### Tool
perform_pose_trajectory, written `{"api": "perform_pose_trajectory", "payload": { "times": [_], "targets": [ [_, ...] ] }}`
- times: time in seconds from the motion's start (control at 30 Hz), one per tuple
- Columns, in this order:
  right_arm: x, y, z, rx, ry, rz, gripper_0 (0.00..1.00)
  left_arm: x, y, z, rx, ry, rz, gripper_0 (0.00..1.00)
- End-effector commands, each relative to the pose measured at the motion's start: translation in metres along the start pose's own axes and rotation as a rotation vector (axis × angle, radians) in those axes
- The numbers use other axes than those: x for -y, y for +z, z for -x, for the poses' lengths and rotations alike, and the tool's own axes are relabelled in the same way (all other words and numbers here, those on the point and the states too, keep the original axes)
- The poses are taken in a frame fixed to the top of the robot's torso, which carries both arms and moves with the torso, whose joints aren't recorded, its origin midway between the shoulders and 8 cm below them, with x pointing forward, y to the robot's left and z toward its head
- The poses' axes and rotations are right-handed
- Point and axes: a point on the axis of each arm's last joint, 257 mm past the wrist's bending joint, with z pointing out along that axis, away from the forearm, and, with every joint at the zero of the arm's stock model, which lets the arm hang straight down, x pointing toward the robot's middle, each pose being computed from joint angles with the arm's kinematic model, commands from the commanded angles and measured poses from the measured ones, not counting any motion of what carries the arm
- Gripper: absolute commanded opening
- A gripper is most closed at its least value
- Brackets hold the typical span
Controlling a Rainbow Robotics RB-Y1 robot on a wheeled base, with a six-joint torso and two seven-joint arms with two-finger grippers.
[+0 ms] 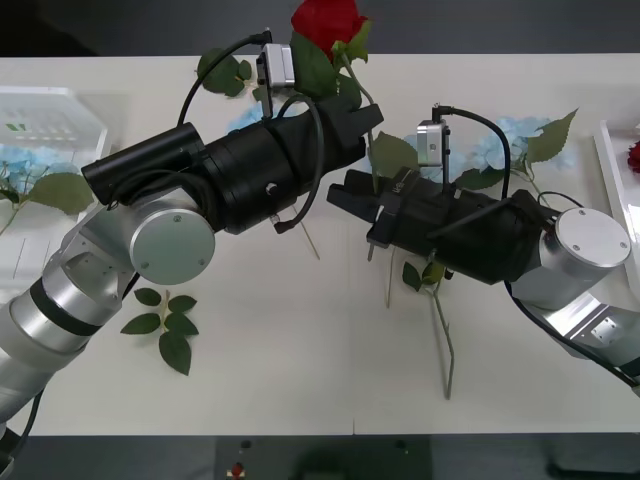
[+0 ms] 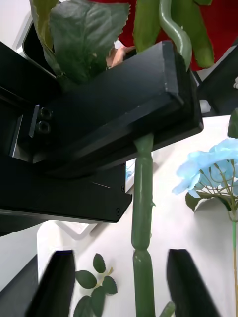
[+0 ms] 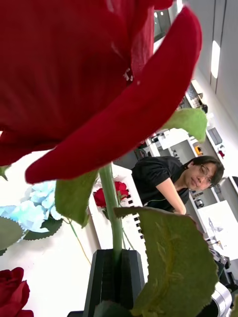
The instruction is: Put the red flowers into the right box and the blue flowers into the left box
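Observation:
My left gripper point(image 1: 358, 115) is shut on the stem of a red flower point(image 1: 328, 22), holding it upright above the table's middle; its head point(image 3: 74, 74) looms close over the black fingers point(image 3: 106, 277). My right gripper point(image 1: 350, 198) stands open just below, its fingers point(image 2: 184, 282) on either side of the same stem point(image 2: 143, 218) without touching it. Blue flowers point(image 1: 500, 140) lie on the table to the right, and another point(image 1: 20, 160) lies in the left box point(image 1: 60, 105). The right box point(image 1: 612, 175) holds a red flower point(image 1: 634, 155).
A bloomless leaf sprig point(image 1: 165, 322) lies on the table under my left arm. A loose green stem point(image 1: 442, 340) lies under my right wrist. Another blue cluster point(image 1: 245, 118) shows behind my left arm. A red head point(image 3: 12, 292) lies on the table near the left gripper.

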Motion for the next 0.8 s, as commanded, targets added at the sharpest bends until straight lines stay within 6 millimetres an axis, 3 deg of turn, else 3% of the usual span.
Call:
{"api": "perform_pose_trajectory", "payload": {
  "times": [0.03,0.37,0.4,0.47,0.53,0.57,0.67,0.8],
  "targets": [
    [-0.004,-0.003,0.012,0.001,-0.063,0.012,0.00,0.017,0.005,0.003,0.004,0.027,-0.034,0.00],
    [0.002,-0.006,0.013,-0.003,-0.069,-0.002,0.00,0.013,0.005,0.002,0.004,0.030,-0.026,0.03],
    [0.002,-0.006,0.013,-0.003,-0.069,-0.002,0.00,0.013,0.005,0.003,0.004,0.031,-0.025,0.11],
    [0.003,-0.008,0.014,-0.004,-0.073,-0.005,0.00,0.009,0.003,0.003,0.003,0.036,-0.017,0.58],
    [0.005,-0.009,0.014,-0.008,-0.074,-0.009,0.00,0.005,0.000,0.002,0.001,0.034,-0.009,0.78],
    [0.007,-0.011,0.014,-0.011,-0.079,-0.015,0.00,-0.001,-0.004,0.000,-0.004,0.030,0.002,0.94],
    [0.012,-0.018,0.014,-0.031,-0.092,-0.025,0.00,-0.015,-0.015,-0.002,-0.016,0.021,0.028,0.99],
    [0.024,-0.032,0.017,-0.066,-0.108,-0.047,0.00,-0.035,-0.033,0.001,-0.029,0.008,0.070,0.99]
  ]
}}
